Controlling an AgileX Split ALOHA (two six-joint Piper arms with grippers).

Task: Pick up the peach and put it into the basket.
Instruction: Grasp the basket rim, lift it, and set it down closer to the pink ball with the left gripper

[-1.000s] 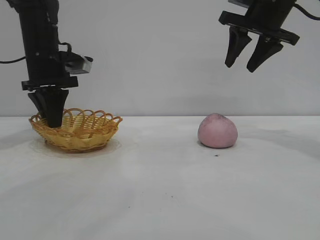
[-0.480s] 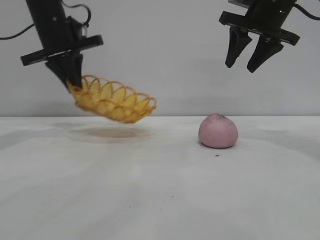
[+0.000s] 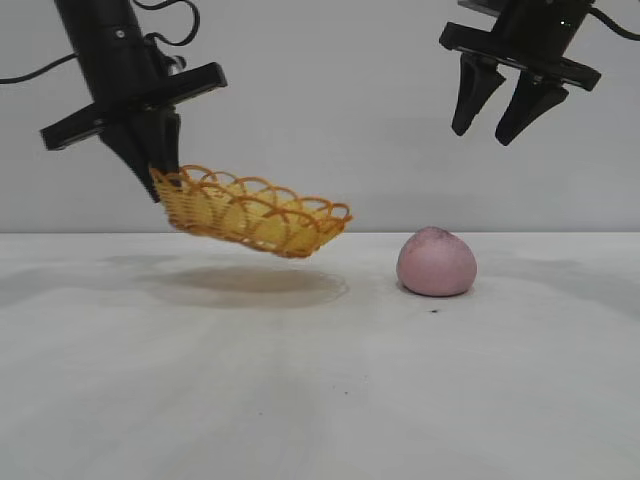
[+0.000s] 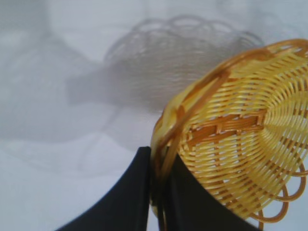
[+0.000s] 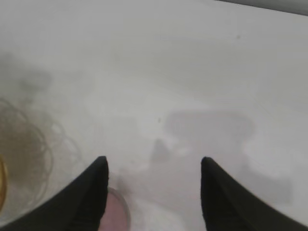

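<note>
Left gripper (image 3: 155,180) clenched on basket (image 3: 250,215) rim, basket tilted mid-air, left of frame; thin-rim pinch could slip. Right gripper (image 3: 497,118) released, above peach (image 3: 436,262).

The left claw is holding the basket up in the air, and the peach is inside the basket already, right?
Not quite. The left claw does hold the basket up in the air by its rim, but the peach is not inside it. The exterior view shows the peach sitting on the table, to the right of the basket.
</note>
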